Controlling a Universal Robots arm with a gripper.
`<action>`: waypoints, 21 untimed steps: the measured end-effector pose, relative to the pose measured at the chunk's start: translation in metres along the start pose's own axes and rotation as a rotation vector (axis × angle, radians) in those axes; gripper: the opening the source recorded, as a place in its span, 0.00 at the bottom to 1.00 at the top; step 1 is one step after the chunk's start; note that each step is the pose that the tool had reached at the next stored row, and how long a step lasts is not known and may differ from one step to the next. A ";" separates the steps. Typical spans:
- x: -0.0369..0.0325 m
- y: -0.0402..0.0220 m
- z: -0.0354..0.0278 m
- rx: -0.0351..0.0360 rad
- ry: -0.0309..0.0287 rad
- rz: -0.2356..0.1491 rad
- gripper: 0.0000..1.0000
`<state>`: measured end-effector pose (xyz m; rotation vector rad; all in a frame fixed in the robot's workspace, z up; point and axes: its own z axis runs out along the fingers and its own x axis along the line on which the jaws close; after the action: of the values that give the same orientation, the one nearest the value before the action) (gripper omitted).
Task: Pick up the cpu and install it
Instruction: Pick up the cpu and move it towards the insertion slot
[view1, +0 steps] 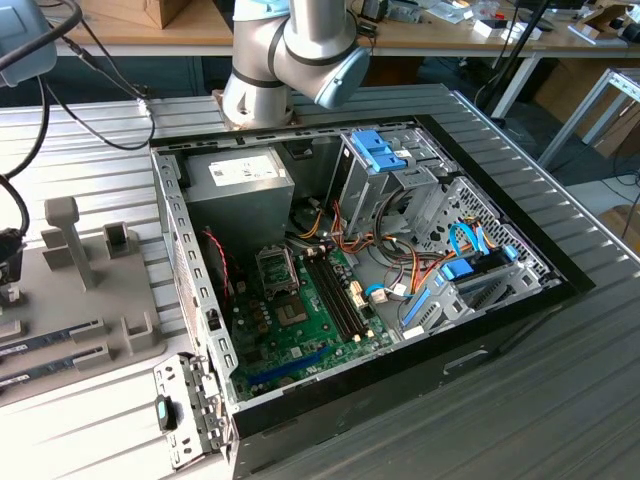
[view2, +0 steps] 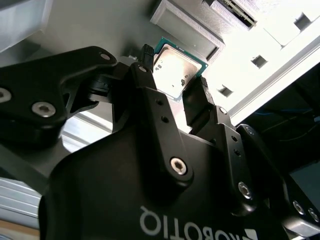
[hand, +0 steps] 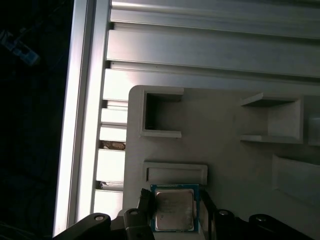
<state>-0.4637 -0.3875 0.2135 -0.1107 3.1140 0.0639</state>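
**Item — cpu** (hand: 173, 210): a silvery square chip with a green rim, sitting between the two black fingers (view2: 199, 97) of the end effector (view2: 175, 75). The fingers are pressing on two opposite edges, so the end effector is clamping the chip.

Both wrist views are showing it over a pale grey tray (hand: 225, 130) with raised pockets. Whether it is touching the tray cannot be told.

The first wrist view is adding the ribbed metal bench (hand: 200, 55) beside the tray.

The exterior view is giving the arm (view1: 290, 45) behind an open computer case (view1: 180, 250) — motherboard (view1: 310, 335), silvery socket frame (view1: 275, 268) and grey power supply (view1: 240, 190) lying inside. The tray is lying beside the case, at the exterior view's left.
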 end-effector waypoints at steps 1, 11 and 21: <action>0.0000 0.0000 -0.0002 -0.0006 -0.0001 0.000 0.47; -0.0001 0.0001 -0.0019 -0.0045 -0.0004 0.000 0.47; -0.0001 0.0002 -0.0048 -0.0094 -0.0007 0.000 0.47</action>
<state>-0.4637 -0.3875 0.2183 -0.1106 3.1133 0.0786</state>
